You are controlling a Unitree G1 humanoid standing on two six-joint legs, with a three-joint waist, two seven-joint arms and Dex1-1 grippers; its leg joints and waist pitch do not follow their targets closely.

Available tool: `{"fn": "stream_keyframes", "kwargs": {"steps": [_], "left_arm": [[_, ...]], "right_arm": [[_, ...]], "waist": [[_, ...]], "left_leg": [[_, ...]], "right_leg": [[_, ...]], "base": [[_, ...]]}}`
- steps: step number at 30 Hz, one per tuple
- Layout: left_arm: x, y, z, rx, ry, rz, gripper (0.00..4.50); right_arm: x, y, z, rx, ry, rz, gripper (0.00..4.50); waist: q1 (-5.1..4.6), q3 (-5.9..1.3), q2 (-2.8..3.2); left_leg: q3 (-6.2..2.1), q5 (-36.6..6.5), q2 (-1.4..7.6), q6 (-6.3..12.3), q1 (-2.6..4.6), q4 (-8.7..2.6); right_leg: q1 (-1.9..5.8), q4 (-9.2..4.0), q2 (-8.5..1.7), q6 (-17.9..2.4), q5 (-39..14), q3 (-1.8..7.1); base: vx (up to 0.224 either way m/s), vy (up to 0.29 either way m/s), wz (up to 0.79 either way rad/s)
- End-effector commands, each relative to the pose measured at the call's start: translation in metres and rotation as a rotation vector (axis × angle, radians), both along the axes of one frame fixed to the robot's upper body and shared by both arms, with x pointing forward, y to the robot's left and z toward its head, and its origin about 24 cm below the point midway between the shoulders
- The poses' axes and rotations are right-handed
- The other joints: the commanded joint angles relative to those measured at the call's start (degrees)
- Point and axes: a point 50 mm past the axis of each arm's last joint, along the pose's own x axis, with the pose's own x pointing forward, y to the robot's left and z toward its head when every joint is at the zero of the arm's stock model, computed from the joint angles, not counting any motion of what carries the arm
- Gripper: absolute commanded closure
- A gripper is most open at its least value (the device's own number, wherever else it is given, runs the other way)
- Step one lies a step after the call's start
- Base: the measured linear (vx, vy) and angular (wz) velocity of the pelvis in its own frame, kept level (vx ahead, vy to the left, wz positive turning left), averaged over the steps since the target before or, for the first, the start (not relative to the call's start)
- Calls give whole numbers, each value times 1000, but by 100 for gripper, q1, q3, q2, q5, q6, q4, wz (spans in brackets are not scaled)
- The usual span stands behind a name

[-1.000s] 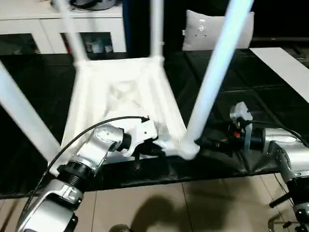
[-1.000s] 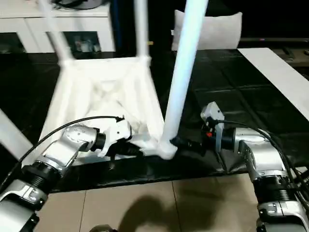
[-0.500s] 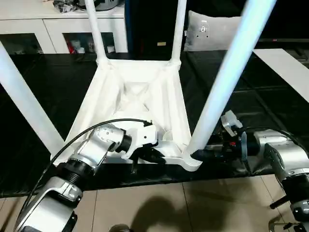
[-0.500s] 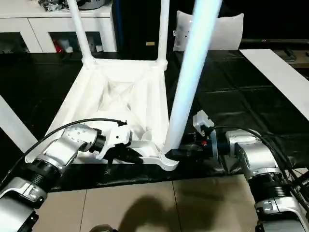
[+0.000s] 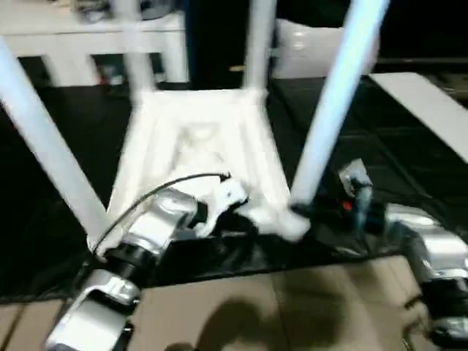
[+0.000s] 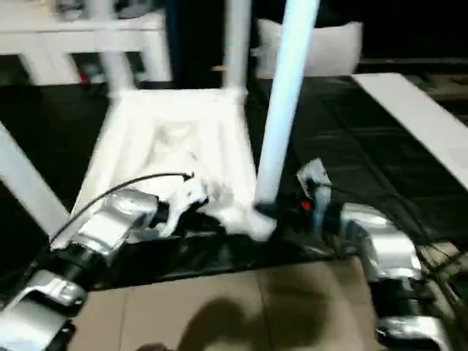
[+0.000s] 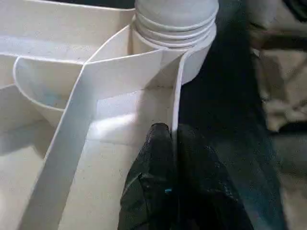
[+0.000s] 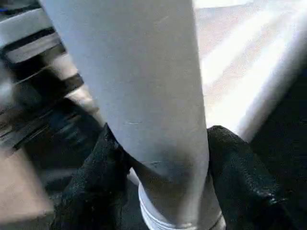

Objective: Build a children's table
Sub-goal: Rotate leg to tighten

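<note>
On the black mat our left gripper point(image 7: 173, 143) pinches the upturned table top's rim point(image 7: 178, 103) to steady it, while our right gripper point(image 8: 160, 158) clasps the near-right leg point(image 5: 333, 110) at its socket, likely to seat it.

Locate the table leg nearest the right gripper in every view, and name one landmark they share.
Left eye: leg, right of centre.
Right eye: leg, just right of centre.
Left wrist: its threaded base in the corner socket.
Right wrist: between the right gripper fingers.
Shared landmark: that corner socket.
</note>
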Motion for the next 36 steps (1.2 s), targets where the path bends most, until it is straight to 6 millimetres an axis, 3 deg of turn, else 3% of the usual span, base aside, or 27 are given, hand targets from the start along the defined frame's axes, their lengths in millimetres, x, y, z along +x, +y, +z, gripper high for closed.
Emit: {"fn": "stream_keyframes", "kwargs": {"steps": [1, 2, 3, 4, 5, 6, 7, 8, 9, 10, 11, 13, 16, 21, 24, 25, 27, 31, 36], "left_arm": [[9, -23, 22, -97, -74, 100, 450], [9, -25, 22, -99, -70, 110, 450], [9, -31, 21, -106, -69, 130, 450], [10, -43, 20, -116, -82, 191, 450], [11, -46, 19, -118, -90, 216, 450], [12, -46, 19, -117, -92, 219, 450], [12, -48, 19, -108, -104, 225, 450], [13, -48, 19, -102, -111, 224, 450], [13, -48, 19, -95, -120, 221, 450], [13, -47, 19, -84, -132, 217, 450], [13, -47, 20, -77, -142, 217, 450], [13, -45, 19, -65, -152, 210, 450], [12, -42, 17, -49, -166, 198, 450], [12, -33, 15, -34, -175, 154, 450], [11, -22, 12, -2, -186, 90, 450], [10, -15, 10, 19, -186, 45, 450], [9, -13, 10, 26, -185, 30, 450], [1, 5, 6, 82, -158, -141, 450], [-8, 11, 5, 80, -150, -278, 450]], "right_arm": [[1, 41, -10, 7, 54, 30, 238], [2, 44, -11, -2, 56, 5, 238], [11, 50, -15, -15, 88, -129, 238], [26, 60, -21, 17, 144, -365, 238], [29, 63, -22, 36, 162, -422, 238], [30, 64, -22, 33, 158, -430, 238], [32, 67, -22, 6, 123, -446, 206], [33, 69, -21, -8, 102, -449, 186], [34, 70, -21, -18, 84, -450, 173], [35, 72, -19, -15, 57, -454, 173], [35, 72, -16, -3, 29, -452, 167], [35, 70, -10, 13, -20, -441, 136], [34, 63, -7, 27, -55, -427, 115], [30, 44, -4, 22, -99, -349, 77], [27, 26, 3, 25, -151, -272, 55], [24, 16, 7, 19, -176, -213, 43], [23, 13, 9, 16, -181, -193, 27], [6, -9, 17, -10, -154, 67, 4], [-1, -19, 21, -46, -167, 193, 20]], "waist": [[-7, -392, -76], [-97, -378, -91], [-118, -393, -99], [-190, -365, -83], [-259, -340, -73], [-367, -381, -60], [-401, -415, 4], [-418, -411, 26], [-412, -409, 41], [-423, -395, 0], [-424, -390, -10], [-380, -422, -14], [-339, -432, -24], [-252, -444, -30], [-188, -493, -52], [-137, -483, -23], [-94, -491, -24], [20, -464, -19], [67, -438, -43]], "left_leg": [[-62, -1219, 94, 51, 13, -382], [-55, -1341, 50, 88, 40, -352], [-27, -1346, 20, 165, 86, -334], [-59, -1399, 26, 174, 41, -355], [-76, -1501, 33, 121, 31, -347], [-83, -1633, 8, 30, 69, -272], [-125, -1710, 95, 144, 110, -333], [-159, -1740, 163, 188, 68, -379], [-189, -1864, 246, 228, 79, -456], [-158, -1947, 188, 196, 141, -446], [-148, -1905, 151, 179, 144, -437], [-146, -1470, 148, 226, 64, -461], [-127, -1186, 166, 295, 47, -468], [-100, -998, 151, 371, 36, -450], [-100, -644, 159, 479, -20, -416], [-91, -602, 163, 526, -22, -409], [-85, -521, 181, 550, -13, -404], [-73, -785, 219, 555, 30, -412], [-54, -959, 186, 448, 27, -425]], "right_leg": [[354, -625, -328, 25, -3192, 202], [343, -690, -321, 118, -3370, 148], [327, -719, -322, 163, -3395, 157], [347, -722, -299, 189, -3448, 103], [323, -754, -284, 272, -3618, 47], [336, -848, -300, 467, -3777, -73], [392, -835, -323, 423, -3472, -63], [435, -796, -340, 394, -3257, -47], [437, -748, -342, 302, -2908, 17], [383, -756, -360, 161, -2870, 47], [384, -752, -366, 99, -2899, 53], [442, -662, -396, -101, -2582, 125], [453, -575, -390, -304, -2169, 183], [475, -547, -394, -338, -2175, 202], [486, -436, -369, -442, -1669, 236], [461, -425, -373, -478, -1626, 242], [451, -399, -372, -542, -1528, 259], [426, -421, -359, -528, -1707, 275], [414, -470, -373, -456, -2188, 290]], "base": [[0, 0, 0], [0, 0, 0], [0, 0, 0], [0, 0, 0], [0, 0, 0], [0, 0, 0], [0, 0, 0], [0, 0, 0], [0, 0, 0], [0, 0, 0], [0, 0, 0], [0, 0, 0], [0, 0, 0], [0, 0, 0], [0, 0, 0], [0, 0, 0], [0, 0, 0], [0, 0, 0], [0, 0, 0]]}}
